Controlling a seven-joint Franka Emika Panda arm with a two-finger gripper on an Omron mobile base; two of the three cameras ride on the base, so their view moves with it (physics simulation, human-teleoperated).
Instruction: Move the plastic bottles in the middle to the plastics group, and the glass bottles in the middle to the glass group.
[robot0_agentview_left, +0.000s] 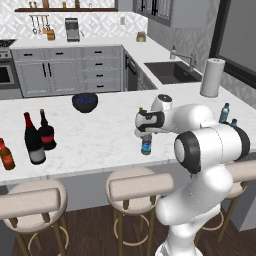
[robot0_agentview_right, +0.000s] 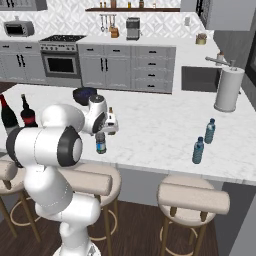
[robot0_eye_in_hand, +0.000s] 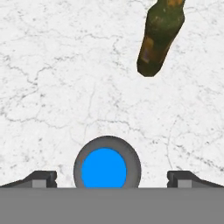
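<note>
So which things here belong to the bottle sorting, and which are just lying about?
Job:
- water bottle under the open gripper
- beer bottle
- wine bottle
- two water bottles at the counter's end
- round dark bottle
- orange-red bottle

Lying about:
- dark bowl
- paper towel roll

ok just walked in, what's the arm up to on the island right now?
The arm has its open gripper poised straight over the small water bottle in the middle of the marble counter, fingertips either side of its blue cap, not yet gripping. The amber beer bottle stands just beyond it. Two more water bottles wait at the right end; the tall wine bottle and squat red-label bottle stand at the left.
</note>
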